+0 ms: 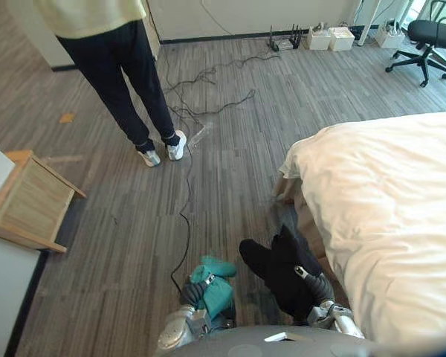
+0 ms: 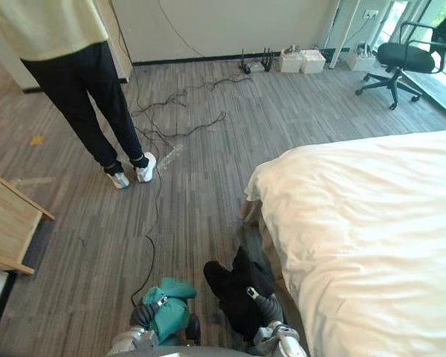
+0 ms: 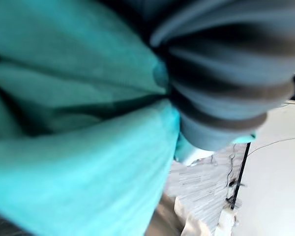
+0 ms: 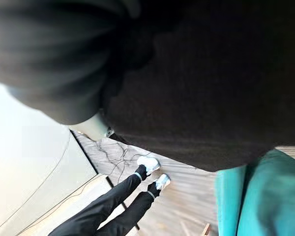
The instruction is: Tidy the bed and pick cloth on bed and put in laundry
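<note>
A bunched teal cloth [image 1: 214, 285] is gripped in my left hand [image 1: 192, 293] low in the eye views, well above the floor. In the left wrist view the teal cloth [image 3: 73, 147] lies right against the hand's dark ribbed cover [image 3: 226, 73]. A black cloth [image 1: 279, 268] is gripped in my right hand [image 1: 317, 287], close to the bed's near side. The right wrist view has the black cloth [image 4: 201, 83] beside the ribbed cover [image 4: 49, 49], with teal cloth [image 4: 260, 196] past it. The bed [image 1: 386, 208] on the right wears a wrinkled white duvet.
A person [image 1: 123, 74] in dark trousers stands on the striped floor at the upper left. A slatted wooden crate [image 1: 31, 202] sits at the left edge. Loose cables [image 1: 208, 89] trail across the floor. An office chair [image 1: 427, 37] stands far right.
</note>
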You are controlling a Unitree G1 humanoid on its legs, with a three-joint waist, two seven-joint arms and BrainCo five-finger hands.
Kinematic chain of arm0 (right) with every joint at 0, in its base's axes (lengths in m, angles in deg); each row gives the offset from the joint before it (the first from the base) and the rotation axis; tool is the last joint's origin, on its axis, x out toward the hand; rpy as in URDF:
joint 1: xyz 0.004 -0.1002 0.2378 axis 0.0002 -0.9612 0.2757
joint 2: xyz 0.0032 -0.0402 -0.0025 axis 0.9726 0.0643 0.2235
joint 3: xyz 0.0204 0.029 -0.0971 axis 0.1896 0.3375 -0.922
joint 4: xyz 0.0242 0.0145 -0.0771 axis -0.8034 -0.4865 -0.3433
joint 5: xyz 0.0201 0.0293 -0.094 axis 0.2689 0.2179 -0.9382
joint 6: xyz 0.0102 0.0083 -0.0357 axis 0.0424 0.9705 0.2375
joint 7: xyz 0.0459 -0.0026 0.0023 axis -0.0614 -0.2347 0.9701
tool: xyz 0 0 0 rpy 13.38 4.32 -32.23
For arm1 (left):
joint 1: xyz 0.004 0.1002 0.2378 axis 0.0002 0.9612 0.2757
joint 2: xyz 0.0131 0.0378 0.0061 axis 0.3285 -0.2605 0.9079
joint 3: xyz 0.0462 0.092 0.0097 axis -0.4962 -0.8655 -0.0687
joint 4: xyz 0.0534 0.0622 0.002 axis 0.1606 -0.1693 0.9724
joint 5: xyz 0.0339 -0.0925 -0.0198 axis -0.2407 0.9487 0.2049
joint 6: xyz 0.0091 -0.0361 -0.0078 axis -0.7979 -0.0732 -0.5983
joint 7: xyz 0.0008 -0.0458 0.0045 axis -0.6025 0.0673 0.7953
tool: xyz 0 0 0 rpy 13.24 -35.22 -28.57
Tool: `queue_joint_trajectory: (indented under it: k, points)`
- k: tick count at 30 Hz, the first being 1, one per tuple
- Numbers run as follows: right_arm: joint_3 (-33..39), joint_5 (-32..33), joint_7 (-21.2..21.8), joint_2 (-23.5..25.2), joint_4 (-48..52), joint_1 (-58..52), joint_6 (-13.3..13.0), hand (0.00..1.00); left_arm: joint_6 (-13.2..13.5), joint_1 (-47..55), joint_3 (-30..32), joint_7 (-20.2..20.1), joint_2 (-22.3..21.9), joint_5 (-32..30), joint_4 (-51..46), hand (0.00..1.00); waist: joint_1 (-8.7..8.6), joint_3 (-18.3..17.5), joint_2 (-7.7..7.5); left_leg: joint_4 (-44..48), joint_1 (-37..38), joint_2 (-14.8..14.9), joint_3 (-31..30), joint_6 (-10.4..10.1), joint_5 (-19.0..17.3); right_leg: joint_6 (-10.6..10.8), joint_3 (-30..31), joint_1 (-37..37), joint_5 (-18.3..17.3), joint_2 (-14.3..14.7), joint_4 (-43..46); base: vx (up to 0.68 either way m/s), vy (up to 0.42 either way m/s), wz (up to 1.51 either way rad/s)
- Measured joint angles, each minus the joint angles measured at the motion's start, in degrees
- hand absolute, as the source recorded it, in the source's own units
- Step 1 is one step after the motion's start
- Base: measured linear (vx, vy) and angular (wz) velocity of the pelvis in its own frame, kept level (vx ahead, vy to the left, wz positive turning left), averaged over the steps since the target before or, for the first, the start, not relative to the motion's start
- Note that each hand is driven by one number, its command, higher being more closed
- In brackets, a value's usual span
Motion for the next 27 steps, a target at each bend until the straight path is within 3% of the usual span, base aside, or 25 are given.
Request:
queue_joint_trajectory:
  k: [1,2,14,15,17,18,19,20,21,22,24,25,27]
  points:
    - [0.0,0.0,0.1,0.1,-0.8,0.3,0.0,1.00,-0.5,-0.2,-0.5,-0.1,0.0,0.0,0.0,1.00,-0.05,-0.1,-0.13,0.0,0.1,0.4,0.0,-0.3,-0.1,-0.5,0.2,0.1,0.3,0.4,-0.3,0.01,-0.055,-0.05]
    - [-0.1,0.0,0.2,1.3,-5.7,0.3,0.2,1.00,-2.2,0.0,-2.0,0.0,0.1,0.0,0.3,1.00,-0.30,-2.6,-0.55,0.0,3.1,1.3,0.7,-1.7,-1.0,-1.7,1.5,3.9,0.4,2.0,-3.2,0.01,-0.029,-0.04]
    - [2.1,0.0,0.0,1.0,-3.1,-3.1,0.2,1.00,-1.8,0.9,-0.9,-1.3,0.2,0.5,0.2,1.00,-0.93,-2.9,-0.53,1.6,0.9,2.2,3.3,-2.5,-3.8,-1.6,4.4,0.7,-0.8,2.3,-2.6,0.02,-0.008,-0.11]
    - [2.5,0.8,0.5,0.7,-2.7,-4.3,0.5,1.00,-0.8,1.0,-0.6,-2.2,0.4,0.8,-0.6,1.00,-1.14,-2.7,-0.59,9.5,-3.1,3.3,3.6,-3.4,-7.8,-2.2,4.7,-0.5,-1.5,2.3,-1.2,0.11,-0.049,-0.18]
    - [2.4,1.4,1.2,-0.2,-1.3,-4.6,1.0,1.00,0.3,1.0,0.8,-2.8,0.8,1.3,-1.6,1.00,-0.79,-0.9,0.09,23.3,-8.3,6.3,4.1,-4.5,-11.7,-3.3,5.4,-0.2,-2.6,2.7,-0.1,0.10,-0.067,-0.20]
    - [2.4,1.7,1.4,-1.0,-0.6,-4.2,1.1,1.00,0.8,0.3,2.1,-4.6,0.8,2.4,-2.7,1.00,-0.41,0.8,0.54,37.2,-14.3,9.2,2.9,-5.0,-11.8,-3.3,5.7,0.1,-2.9,3.6,1.4,0.12,-0.088,-0.22]
    - [2.4,2.3,1.9,-2.2,-0.4,-4.2,1.1,1.00,0.7,-0.4,3.7,-6.6,0.6,4.1,-2.6,1.00,-0.31,3.1,0.78,47.8,-18.7,11.2,1.4,-4.9,-9.5,-3.9,5.6,2.9,-3.2,4.3,1.3,0.11,-0.073,-0.13]
    - [2.4,2.3,2.0,-2.4,-0.4,-4.4,1.1,1.00,0.7,-0.6,4.5,-7.7,0.6,4.8,-2.6,1.00,-0.28,3.9,0.62,50.9,-19.7,11.4,0.4,-5.0,-8.8,-4.2,5.1,4.2,-3.4,4.2,0.8,0.16,-0.039,0.06]
    - [3.0,2.2,2.3,-3.1,-0.6,-4.8,1.1,1.00,0.0,-1.0,5.0,-9.5,0.1,5.0,-2.5,1.00,-0.15,4.1,0.80,53.0,-20.1,10.6,-0.3,-4.4,-12.5,-4.8,4.3,6.3,-4.2,3.9,0.6,0.12,-0.024,0.13]
    - [3.6,2.2,2.7,-3.3,-0.8,-4.8,1.1,1.00,-0.2,-1.0,5.0,-10.5,0.0,5.0,-2.5,1.00,-0.17,4.1,0.79,52.5,-20.1,10.0,0.0,-4.4,-14.5,-4.8,4.2,7.0,-4.9,3.7,0.6,0.15,-0.025,0.14]
    - [5.5,2.0,3.5,-3.3,-0.8,-4.5,0.8,1.00,-1.8,-1.2,5.2,-13.2,-0.2,5.5,-2.6,1.00,-0.09,4.2,0.61,41.2,-20.1,7.4,3.2,-4.2,-16.6,-4.6,3.7,8.5,-6.9,3.2,0.7,0.20,0.012,0.10]
    - [5.7,1.8,3.5,-3.2,-0.7,-4.5,0.8,1.00,-2.3,-1.4,5.2,-13.4,-0.1,5.8,-2.7,1.00,-0.11,4.3,0.38,36.8,-20.0,6.6,4.8,-3.9,-15.6,-4.5,3.3,8.9,-7.2,2.9,0.5,0.33,0.077,0.22]
    - [6.4,-0.2,3.7,-2.8,-1.0,-4.8,0.8,1.00,-3.2,-2.2,5.3,-12.9,-0.2,8.1,-2.7,1.00,0.38,4.7,0.18,17.1,-18.5,3.0,8.5,-3.3,-7.0,-4.3,2.8,11.8,-7.4,2.7,-1.5,0.39,0.153,0.08]
